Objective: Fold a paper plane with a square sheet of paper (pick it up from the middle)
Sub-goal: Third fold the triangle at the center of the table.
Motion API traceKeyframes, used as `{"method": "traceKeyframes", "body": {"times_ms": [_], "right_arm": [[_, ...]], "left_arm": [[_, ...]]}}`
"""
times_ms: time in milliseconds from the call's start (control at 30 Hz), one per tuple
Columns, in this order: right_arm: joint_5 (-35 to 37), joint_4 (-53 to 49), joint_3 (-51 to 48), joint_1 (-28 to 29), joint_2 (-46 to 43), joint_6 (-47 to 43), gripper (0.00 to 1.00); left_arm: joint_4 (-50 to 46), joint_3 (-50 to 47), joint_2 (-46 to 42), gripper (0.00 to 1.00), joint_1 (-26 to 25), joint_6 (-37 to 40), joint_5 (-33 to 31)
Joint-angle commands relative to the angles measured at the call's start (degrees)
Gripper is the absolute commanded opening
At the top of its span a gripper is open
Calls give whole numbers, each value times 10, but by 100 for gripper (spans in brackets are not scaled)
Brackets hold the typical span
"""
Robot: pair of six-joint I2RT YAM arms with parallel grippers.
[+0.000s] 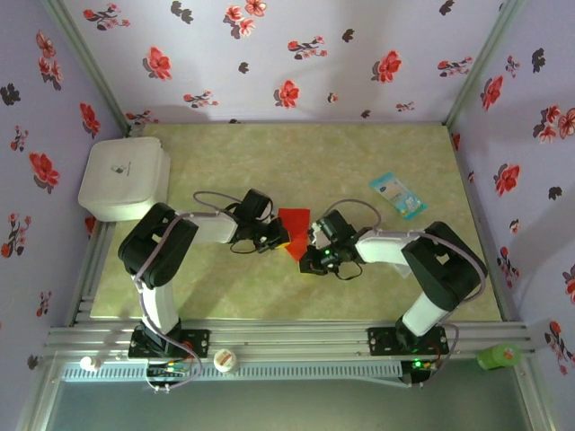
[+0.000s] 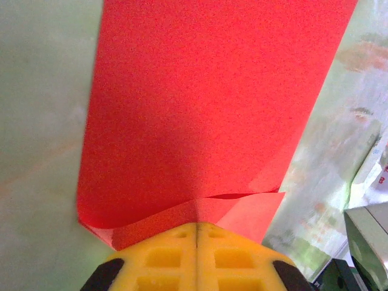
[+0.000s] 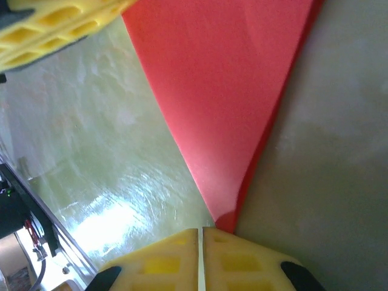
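The red sheet of paper [image 1: 294, 222] lies folded on the pale green table between my two grippers. In the left wrist view the paper [image 2: 212, 109] stretches away as a long strip, with a small flap turned up at its near end. My left gripper [image 2: 197, 225] is shut on that near edge, its yellow fingers pressed together. In the right wrist view the paper [image 3: 224, 91] narrows to a point at my right gripper [image 3: 201, 229], which is shut with a hairline slit. The point meets its right fingertip [image 3: 227, 237]. The left gripper's yellow finger [image 3: 54, 30] shows at the top left.
A white box [image 1: 124, 178] stands at the back left of the table. A light-blue-and-white packet [image 1: 397, 195] lies at the back right. On the front rail sit a white cap [image 1: 225, 360] and a green object [image 1: 499, 356]. Flowered walls close three sides.
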Motion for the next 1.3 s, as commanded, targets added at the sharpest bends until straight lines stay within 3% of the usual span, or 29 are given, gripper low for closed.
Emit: {"method": "traceKeyframes", "body": {"times_ms": [0, 167, 433, 633, 1267], "right_arm": [[-6, -56, 18, -2, -47, 7, 11], [29, -97, 73, -19, -100, 26, 10], [15, -94, 134, -21, 2, 45, 5], [40, -96, 142, -17, 30, 52, 3], [27, -49, 147, -18, 101, 57, 2]], "left_arm": [[-45, -13, 22, 0, 5, 9, -33], [-34, -21, 14, 0, 4, -5, -36], [-2, -42, 5, 0, -9, -44, -52], [26, -58, 1, 0, -11, -69, -57], [26, -54, -5, 0, -14, -65, -58]]}}
